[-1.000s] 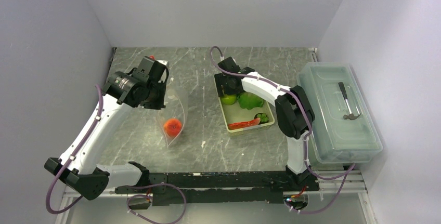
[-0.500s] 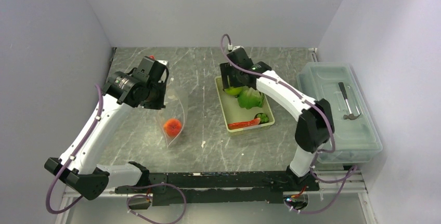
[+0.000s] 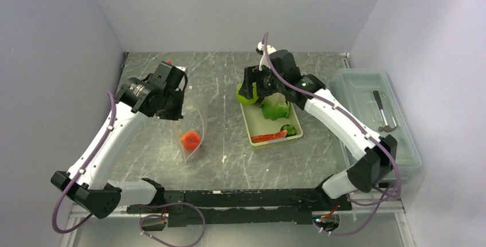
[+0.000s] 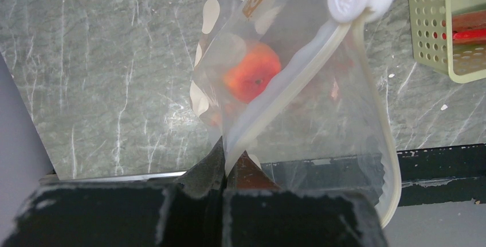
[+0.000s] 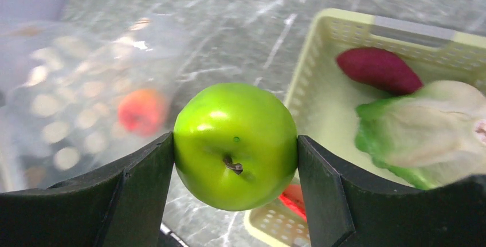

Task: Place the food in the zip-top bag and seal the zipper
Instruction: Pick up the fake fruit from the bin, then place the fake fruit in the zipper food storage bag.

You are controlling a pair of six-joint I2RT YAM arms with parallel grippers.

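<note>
White arm links [image 3: 106, 144], black joints [image 3: 137, 95], purple cables [image 3: 55, 219], black fingers [image 5: 338, 201].

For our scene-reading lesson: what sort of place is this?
Likely a robotics test cell: a left arm and right arm bolted to a rail, bare white walls round a marbled table, and toy food like the green apple.

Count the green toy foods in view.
3: the green round fruit held in the right claw; the lettuce and the green broccoli in the basket, broccoli beside the red strip. More may hide under the lettuce.

Orange-red ball [image 3: 190, 140] in dotted bag [image 3: 198, 112], green fruit [image 5: 235, 145] gripped
</note>
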